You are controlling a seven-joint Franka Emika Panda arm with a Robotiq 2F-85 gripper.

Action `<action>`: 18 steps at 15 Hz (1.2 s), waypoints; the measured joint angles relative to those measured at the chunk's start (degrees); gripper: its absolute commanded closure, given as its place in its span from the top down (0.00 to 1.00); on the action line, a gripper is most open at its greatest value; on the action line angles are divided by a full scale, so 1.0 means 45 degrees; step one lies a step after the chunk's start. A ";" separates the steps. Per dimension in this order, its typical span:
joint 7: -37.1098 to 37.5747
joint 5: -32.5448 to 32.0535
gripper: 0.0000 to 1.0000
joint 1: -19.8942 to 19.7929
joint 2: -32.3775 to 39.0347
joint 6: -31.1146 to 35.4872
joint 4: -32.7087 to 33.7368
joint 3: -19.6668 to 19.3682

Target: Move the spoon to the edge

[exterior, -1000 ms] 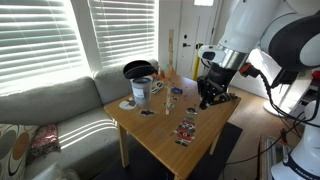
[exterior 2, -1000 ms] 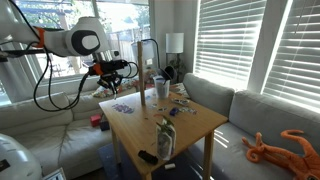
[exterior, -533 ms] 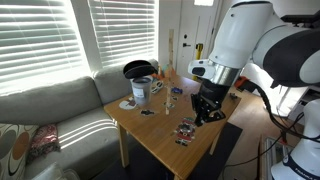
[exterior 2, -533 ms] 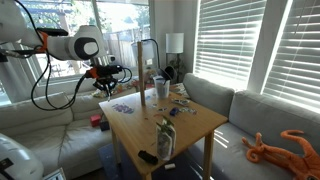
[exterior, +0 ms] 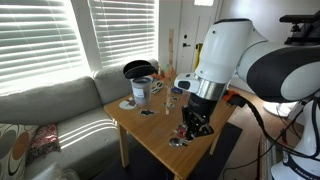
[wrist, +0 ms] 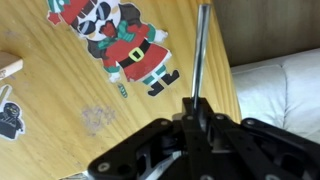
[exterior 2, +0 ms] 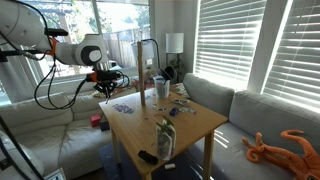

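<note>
In the wrist view my gripper (wrist: 197,105) is shut on the thin metal handle of the spoon (wrist: 200,50). The handle runs away from the jaws over the light-brown wooden table (wrist: 60,100), close beside its straight edge (wrist: 228,60). In an exterior view the gripper (exterior: 195,128) is low over the table near its edge (exterior: 215,140), with the spoon's bowl (exterior: 176,143) by the wood. In an exterior view the gripper (exterior 2: 105,85) is at the table's far corner; the spoon is too small to make out there.
A Santa sticker (wrist: 125,40) and other stickers lie on the wood near the spoon. A pale plastic tub with a black, bowl-like thing above it stands at the far side. A bottle (exterior 2: 165,140) and a dark remote (exterior 2: 148,156) sit on another side. A sofa (exterior: 50,100) flanks the table.
The arm has swung across the table toward its edge and come down, with the gripper staying shut.
</note>
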 measured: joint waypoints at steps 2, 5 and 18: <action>0.0418 0.0030 0.02 0.0007 0.0482 0.0000 0.0291 0.0266; 0.1103 0.0036 0.02 0.0006 0.1165 0.0039 0.0706 0.0555; 0.1538 -0.0037 0.54 -0.0171 0.2868 0.0425 0.1427 0.0658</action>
